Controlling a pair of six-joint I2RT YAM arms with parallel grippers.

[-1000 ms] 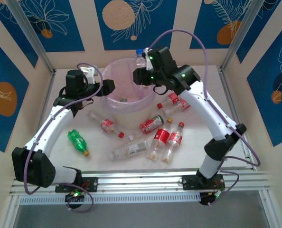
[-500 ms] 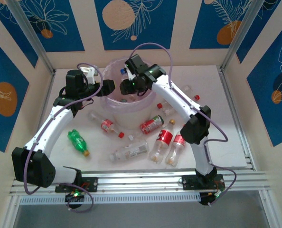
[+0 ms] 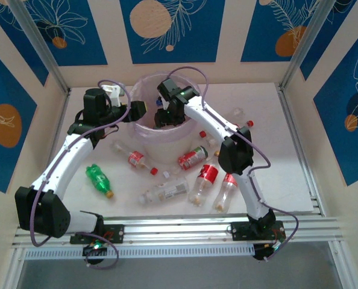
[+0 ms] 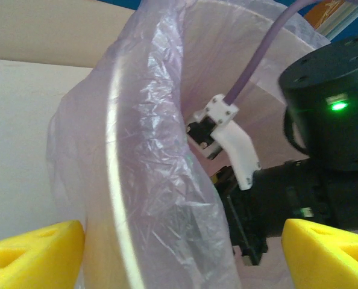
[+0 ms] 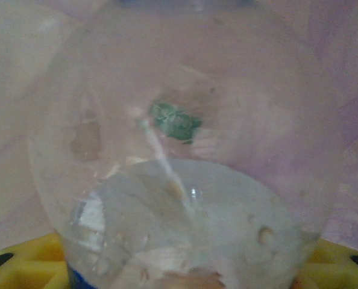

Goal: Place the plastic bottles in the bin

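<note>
Bin: a round white pail (image 3: 144,83) lined with a pink-lilac bag. It stands at 12 o'clock on the pale bench (image 3: 275,150).
Right fingers: the yellow right fingers (image 5: 22,268) are lowered inside the bin and pinch a clear bottle (image 5: 185,150) from both sides. The right wrist view looks through this bottle at the bag lining.
Inside the bin: a small green shape (image 5: 176,120) shows through the held bottle. I cannot tell what it is.
Left fingers: the yellow left fingers (image 4: 34,250) are spread wide with nothing in them, at 9 o'clock of the bin. The bag-covered rim rises between them.
Loose bottles: these lie on the bench on the 6 o'clock side of the bin.
Green bottle: it (image 3: 99,179) lies alone toward 7 o'clock.
Red-labelled bottles: one (image 3: 134,158) lies near the bin's foot. A red drink can (image 3: 193,158) lies at 5 o'clock. Two more (image 3: 203,179) (image 3: 226,188) bottles lie side by side nearer the arm bases.
Pale-labelled bottle: it (image 3: 165,190) lies on its side, just beside that pair.
</note>
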